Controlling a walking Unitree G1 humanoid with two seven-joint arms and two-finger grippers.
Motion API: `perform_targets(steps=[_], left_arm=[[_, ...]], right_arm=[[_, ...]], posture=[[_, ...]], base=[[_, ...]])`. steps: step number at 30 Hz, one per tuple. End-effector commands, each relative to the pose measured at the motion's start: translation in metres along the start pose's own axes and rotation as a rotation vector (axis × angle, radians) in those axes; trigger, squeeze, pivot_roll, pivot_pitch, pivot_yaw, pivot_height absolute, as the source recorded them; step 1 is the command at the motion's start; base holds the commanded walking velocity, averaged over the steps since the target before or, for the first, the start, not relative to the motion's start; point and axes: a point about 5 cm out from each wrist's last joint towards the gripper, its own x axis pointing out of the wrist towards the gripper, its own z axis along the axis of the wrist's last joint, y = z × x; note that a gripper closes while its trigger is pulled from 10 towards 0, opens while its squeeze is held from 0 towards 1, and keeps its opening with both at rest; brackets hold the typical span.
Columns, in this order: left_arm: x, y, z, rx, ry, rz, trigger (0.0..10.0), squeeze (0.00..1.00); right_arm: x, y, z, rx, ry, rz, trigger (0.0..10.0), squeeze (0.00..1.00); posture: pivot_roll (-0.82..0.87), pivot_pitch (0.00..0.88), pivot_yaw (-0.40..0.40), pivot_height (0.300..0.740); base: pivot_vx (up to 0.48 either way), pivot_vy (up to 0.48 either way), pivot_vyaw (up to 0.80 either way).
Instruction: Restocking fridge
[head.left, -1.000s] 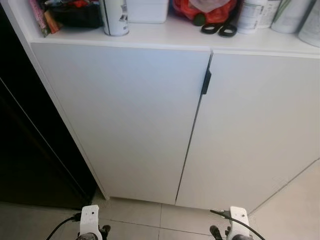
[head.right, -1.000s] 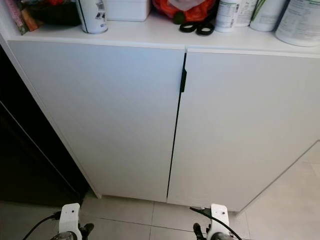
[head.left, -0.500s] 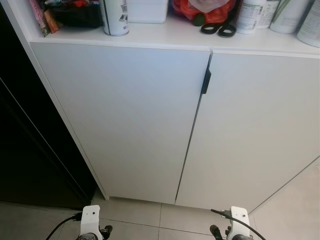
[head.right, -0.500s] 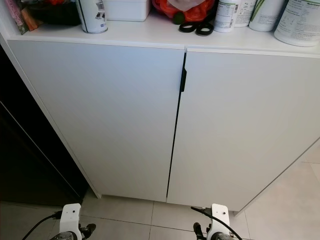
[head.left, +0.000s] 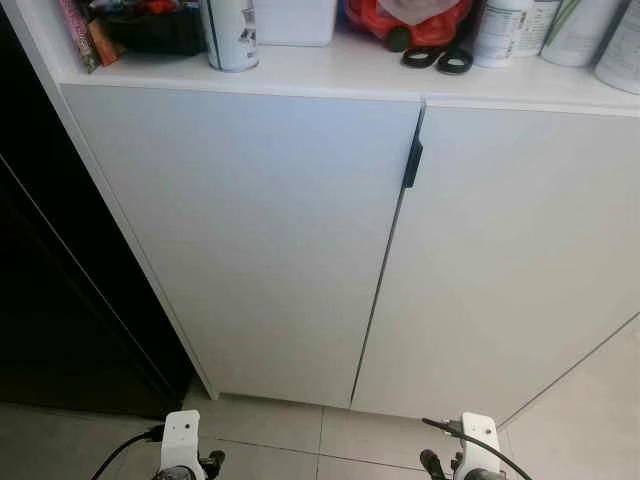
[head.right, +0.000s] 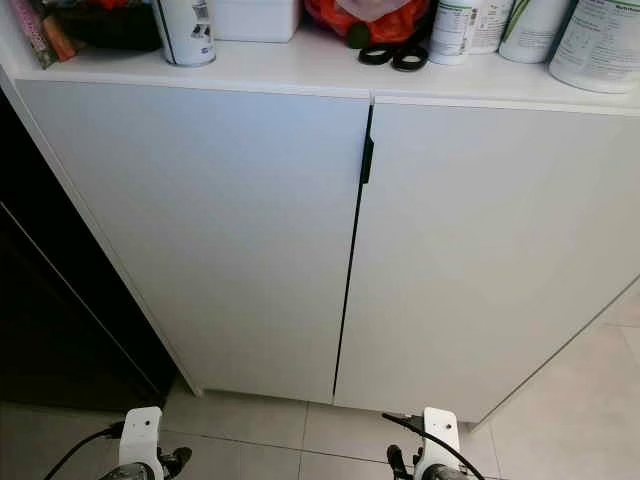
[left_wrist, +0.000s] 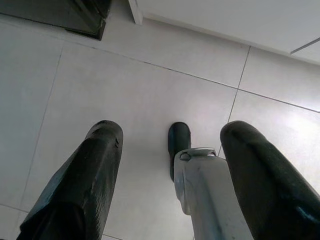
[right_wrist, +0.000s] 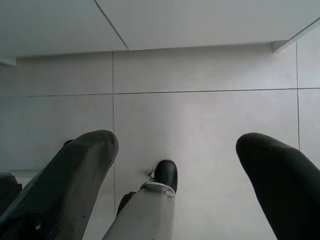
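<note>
1. No fridge identifiable among the visible items. Nearest candidate: dark panel (head.left: 60, 300) at left of frame, flush against the white cabinet (head.left: 250, 230); identity not confirmable.
2. Cabinet centred in the head views, both doors closed, black handle (head.left: 412, 163) at the seam, upper centre.
3. Countertop (head.left: 330, 75) across the top edge: white can (head.left: 230, 35) upper left, white box (head.left: 292, 22) beside it, red bag (head.left: 405, 18) upper centre, black scissors (head.left: 438, 59) just in front of the bag, white containers (head.right: 590, 45) upper right. No restock item in either gripper.
4. Change over the last second: practically none. Framing shifted by a few pixels at most, cabinet and countertop items unmoved, arms unchanged at the lower edge.
5. Left gripper (left_wrist: 170, 150): fingers spread wide, nothing between them, pointing down at the tiled floor (left_wrist: 150, 85).
6. Right gripper (right_wrist: 177, 150): fingers likewise apart and empty, above floor tiles near the cabinet base.
7. Judgement: task at an early or paused stage; standing idle, facing the cabinet. Next move probably a turn toward the fridge or a reach for stock.
</note>
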Motion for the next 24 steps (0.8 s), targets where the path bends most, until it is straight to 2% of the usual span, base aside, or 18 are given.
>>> perform_targets(steps=[1,24], left_arm=[[-0.0002,0.001,-0.0036,-0.02,0.023,0.017,10.0,0.0],[-0.0001,-0.0001,-0.0037,-0.033,0.026,0.02,10.0,0.0]], right_arm=[[0.0,-0.0004,0.002,0.009,-0.007,-0.002,10.0,0.0],[-0.0002,-0.0013,0.0029,0.001,-0.006,-0.001,10.0,0.0]], posture=[[-0.02,0.0,-0.027,0.74],[-0.02,0.0,-0.035,0.74]], base=[[-0.266,0.266,0.0],[-0.291,0.317,0.0]])
